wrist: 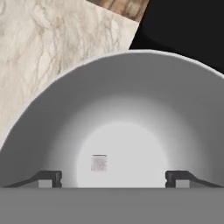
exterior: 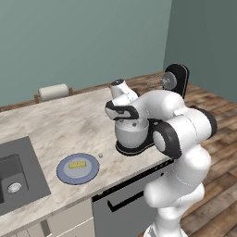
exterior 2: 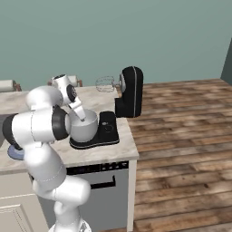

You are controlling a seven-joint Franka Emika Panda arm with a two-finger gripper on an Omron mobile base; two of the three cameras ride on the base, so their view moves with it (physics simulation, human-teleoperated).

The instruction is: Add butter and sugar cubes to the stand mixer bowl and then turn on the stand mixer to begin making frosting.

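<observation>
The stand mixer bowl (wrist: 131, 100) is seen from straight above in the hand view, and one whitish sugar cube (wrist: 99, 163) lies loose on its bottom. My gripper (wrist: 113, 178) hangs over the bowl, open, its fingertips (wrist: 50, 178) wide apart and holding nothing. From the base, the gripper (exterior: 131, 123) reaches down into the bowl (exterior: 132, 135) on the black stand mixer (exterior: 176, 79), whose head is tilted back. The yellow butter (exterior: 77, 164) lies on a blue-grey plate (exterior: 90, 173) to the left. Another sugar cube (exterior: 100, 156) sits on the counter beside the plate.
A dark sink (exterior: 18, 176) is set into the counter at the far left. A stool's padded backrest shows behind the counter's back edge. The wire whisk (exterior 2: 105, 84) sticks out from the raised mixer head (exterior 2: 131, 88). The counter ends just right of the mixer base (exterior 2: 108, 129).
</observation>
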